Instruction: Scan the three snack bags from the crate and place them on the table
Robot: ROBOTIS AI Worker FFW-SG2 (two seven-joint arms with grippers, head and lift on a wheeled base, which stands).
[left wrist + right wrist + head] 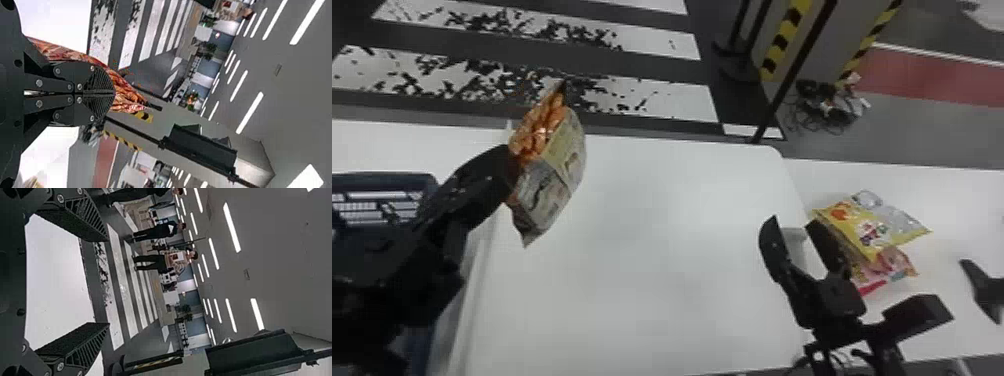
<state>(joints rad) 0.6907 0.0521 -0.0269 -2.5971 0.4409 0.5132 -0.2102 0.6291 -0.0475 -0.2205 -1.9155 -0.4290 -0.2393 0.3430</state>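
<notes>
My left gripper (509, 167) is above the table's left part in the head view, shut on an orange and grey snack bag (552, 167) held up off the tabletop. In the left wrist view the closed left gripper (113, 94) has the orange bag (131, 94) behind its fingertips. My right gripper (789, 222) stands open over the right side, nothing between its fingers; the right wrist view shows the right gripper (107, 282) with fingers wide apart. Beyond it, a yellow snack bag (872, 227) overlaps a pink snack bag (887, 270) on the right table.
A dark blue crate (387, 177) stands at the left, partly behind my left arm. The white table (642, 240) spans the middle. A black object (984, 290) sits at the right edge. A black pole (794, 70) rises behind the table's back right corner.
</notes>
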